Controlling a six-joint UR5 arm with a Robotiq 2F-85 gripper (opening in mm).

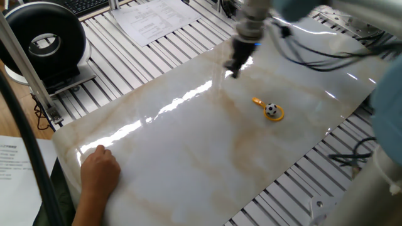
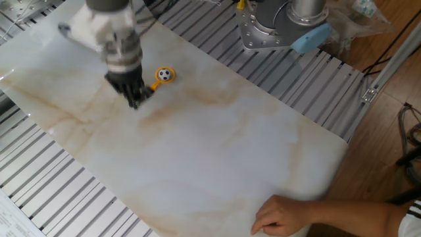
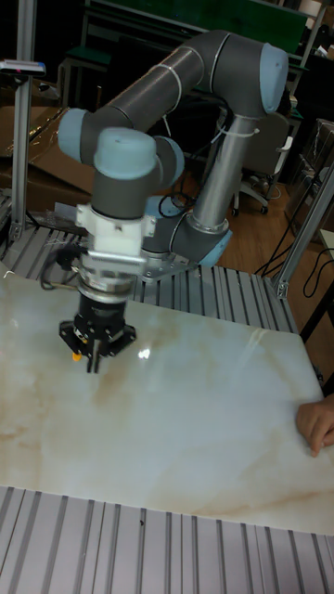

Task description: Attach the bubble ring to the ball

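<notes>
The ball is a tiny white-and-black sphere resting inside the orange-yellow bubble ring, which lies flat on the marble slab with its stub handle pointing away. In the other fixed view the ball shows in the ring too. My gripper hangs over the slab, apart from both, motion-blurred, fingers slightly apart and holding nothing. It stands just beside the ring's handle in the other fixed view. In the tall view the gripper hides most of the ring; an orange bit peeks out.
A person's hand rests on the slab's near corner, also seen in the other views. A black round device and papers lie beyond the slab. The arm's base stands on the slatted table.
</notes>
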